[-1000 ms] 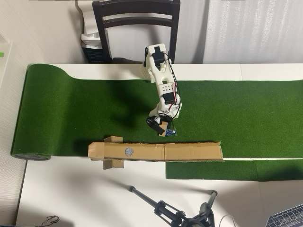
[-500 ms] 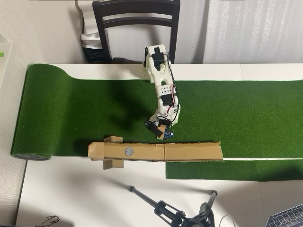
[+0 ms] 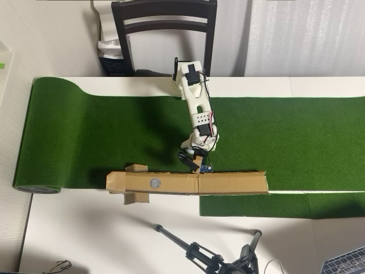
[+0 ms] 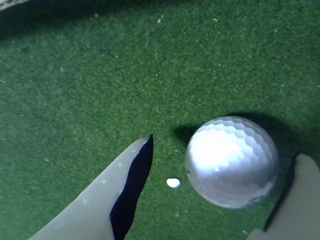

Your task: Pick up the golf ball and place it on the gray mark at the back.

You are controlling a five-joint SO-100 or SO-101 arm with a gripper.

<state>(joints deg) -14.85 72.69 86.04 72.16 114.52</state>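
White dimpled golf ball (image 4: 231,162) rests on green turf mat (image 4: 90,85), between the spread-open fingers of the white gripper (image 4: 220,192), framed for grasping; tiny white dot (image 4: 173,183) lies just beside the ball.

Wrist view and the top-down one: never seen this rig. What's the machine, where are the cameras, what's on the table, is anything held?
The machine is a small white robot arm with a two-finger gripper, bolted at the table's far edge. One picture comes from a fixed camera looking straight down; the other from a camera riding on the arm's wrist, looking past the fingers.

On the table lies a green artificial-turf mat, and along its near edge a long brown cardboard strip carrying a round gray mark.

In the wrist view a white dimpled golf ball sits on the turf between the pale fingers, nearer the right one, beside a tiny flat white dot. The jaws are open and nothing is held yet.
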